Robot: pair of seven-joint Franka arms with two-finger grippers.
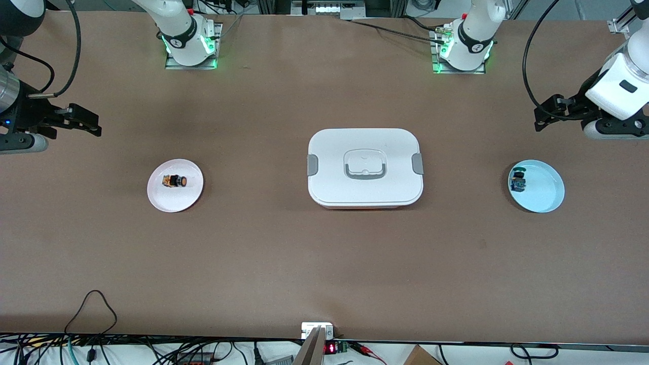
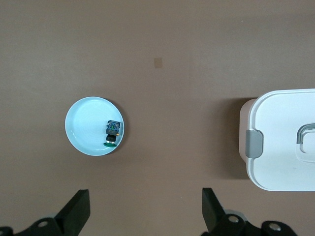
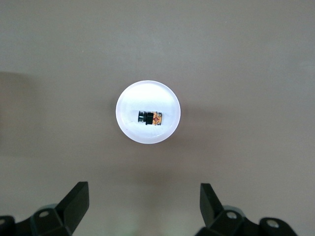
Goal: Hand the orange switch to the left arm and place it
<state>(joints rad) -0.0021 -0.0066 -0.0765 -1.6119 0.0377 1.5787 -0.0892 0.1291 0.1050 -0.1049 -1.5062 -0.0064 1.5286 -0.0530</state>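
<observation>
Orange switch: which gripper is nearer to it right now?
Right. The right gripper hangs open by the white plate holding the orange switch; the left gripper, also open, is past the box, near the blue plate.

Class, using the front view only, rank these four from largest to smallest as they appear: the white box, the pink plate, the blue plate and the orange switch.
1. white box, clearly the largest.
2. pink plate and blue plate: these look about alike, so no order between them.
3. orange switch, by far the smallest, lying on the pink plate.
</observation>
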